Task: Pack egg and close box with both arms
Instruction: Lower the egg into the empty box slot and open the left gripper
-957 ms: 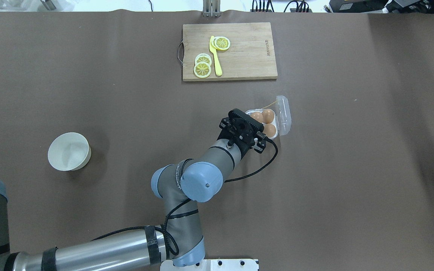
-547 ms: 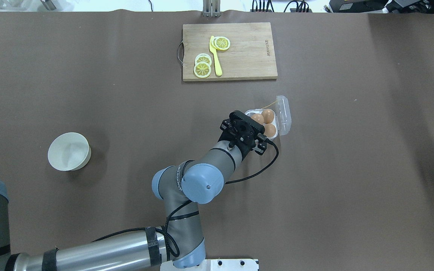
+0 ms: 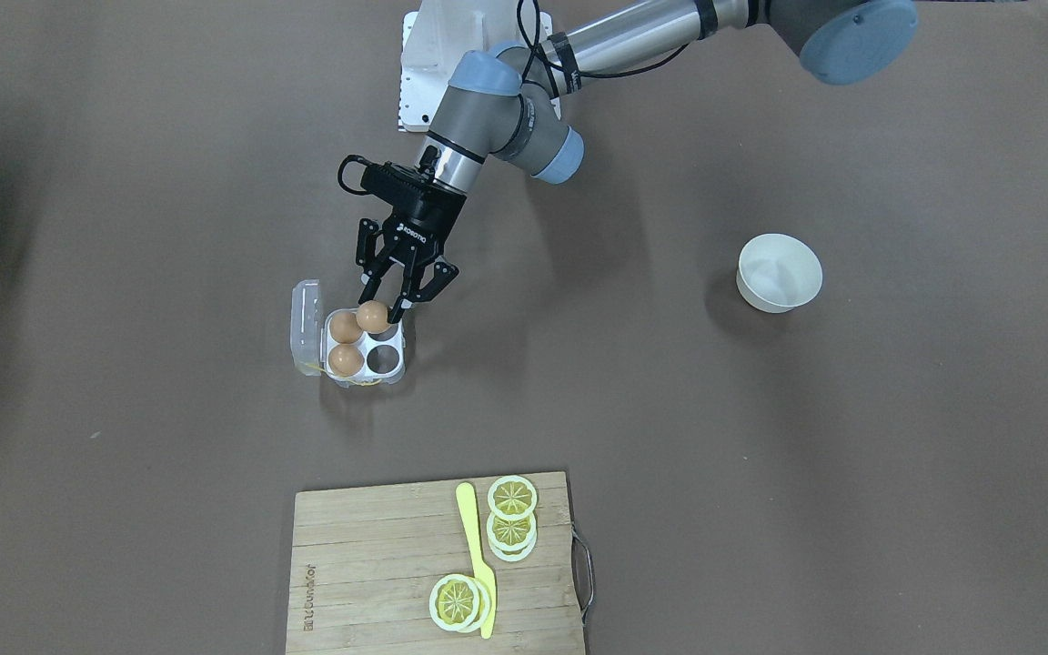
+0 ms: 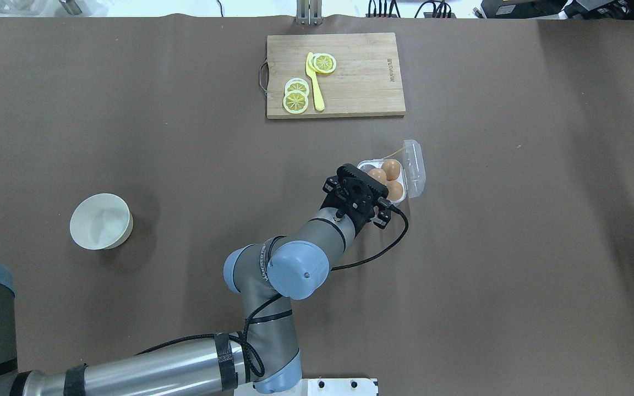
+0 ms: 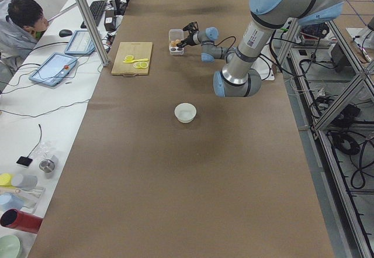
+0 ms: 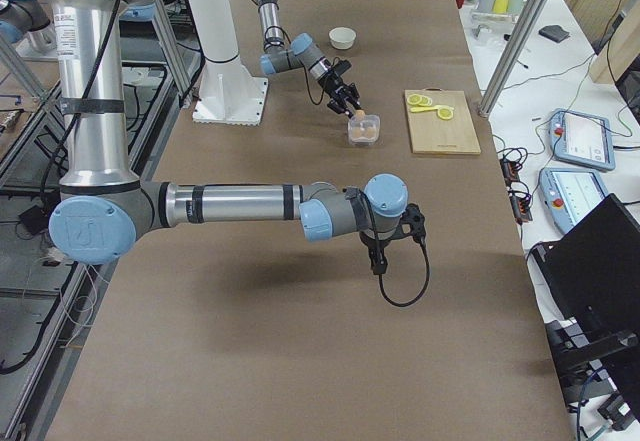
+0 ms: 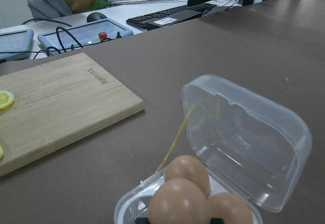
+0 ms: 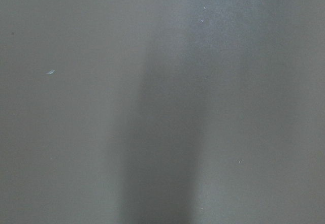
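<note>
- My left claw point(image 3: 381, 309) is clamped on the small smooth light-brown oval egg point(image 3: 373, 317), a finger on either side, tips pointing down at the brown table point(image 3: 579, 364).
- Just beneath the claw sits the small square clear-plastic box point(image 3: 384, 361) with four round cells. The egg hangs just above it and is not yet seated.
- Past the held egg, toward the open clear lid point(image 3: 306, 314), two other brown eggs point(image 3: 345, 327) fill their cells. The two cells on the claw's side are empty.
- I judge the nearer empty cell lies almost straight below the egg, so a short descent should do.
- I cannot make out the egg's long axis.
- My right claw point(image 6: 376, 267) hangs well apart from the box, so the left is far nearer. I cannot tell if the right one is open or closed.
</note>
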Available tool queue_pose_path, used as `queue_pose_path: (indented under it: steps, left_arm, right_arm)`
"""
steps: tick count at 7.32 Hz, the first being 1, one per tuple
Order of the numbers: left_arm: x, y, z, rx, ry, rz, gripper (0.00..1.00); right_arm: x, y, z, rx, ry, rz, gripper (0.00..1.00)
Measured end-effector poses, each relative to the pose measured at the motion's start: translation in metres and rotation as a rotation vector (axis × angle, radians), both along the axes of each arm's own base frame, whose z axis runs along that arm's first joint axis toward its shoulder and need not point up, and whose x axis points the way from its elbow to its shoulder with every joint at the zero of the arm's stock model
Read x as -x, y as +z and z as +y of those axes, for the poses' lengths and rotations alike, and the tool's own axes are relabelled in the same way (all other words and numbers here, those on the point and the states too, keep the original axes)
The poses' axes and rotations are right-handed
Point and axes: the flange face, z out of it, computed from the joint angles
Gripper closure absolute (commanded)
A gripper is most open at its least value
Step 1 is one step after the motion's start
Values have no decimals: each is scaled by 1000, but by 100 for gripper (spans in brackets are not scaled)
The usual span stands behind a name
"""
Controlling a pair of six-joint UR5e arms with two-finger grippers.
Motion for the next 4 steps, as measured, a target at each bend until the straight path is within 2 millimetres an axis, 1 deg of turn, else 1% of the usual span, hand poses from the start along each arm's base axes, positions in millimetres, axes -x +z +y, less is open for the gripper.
queue_pose_path:
  steps: [1,2,4]
  left_arm:
    - [0,-3,1,-1,1,4,24]
    - [0,-6,1,-2,0,8,15]
    - [1,-13,0,-5,-6,18,13]
  right_arm:
    - [0,0,0,-1,0,0,0]
    - [0,-1,0,-2,0,0,0]
    - [0,-2,-1,-1,2,-1,0]
